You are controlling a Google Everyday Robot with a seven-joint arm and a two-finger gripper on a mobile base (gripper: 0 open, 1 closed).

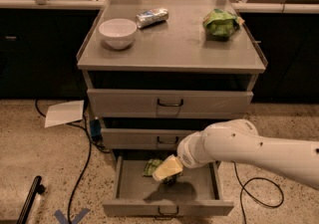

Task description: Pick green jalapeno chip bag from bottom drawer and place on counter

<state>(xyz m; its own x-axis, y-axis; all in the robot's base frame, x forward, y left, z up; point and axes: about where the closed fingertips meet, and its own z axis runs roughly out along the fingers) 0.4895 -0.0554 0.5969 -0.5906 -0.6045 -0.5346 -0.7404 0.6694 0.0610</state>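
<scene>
The bottom drawer [199, 190] is pulled open at the foot of the grey cabinet. The green jalapeno chip bag [151, 167] lies at its back, left of centre, partly hidden by my arm. My gripper [168, 174] reaches down into the drawer from the right on the white arm, still above the bag and not yet touching it. The counter [174, 44] is the cabinet's flat grey top.
On the counter stand a white bowl [117, 33], a silver-blue cylindrical packet [152, 17] and a lime-green bag [220, 22]. Two closed drawers [169, 103] sit above the open one. A sheet of paper [65, 113] and cables [84, 158] lie on the floor at left.
</scene>
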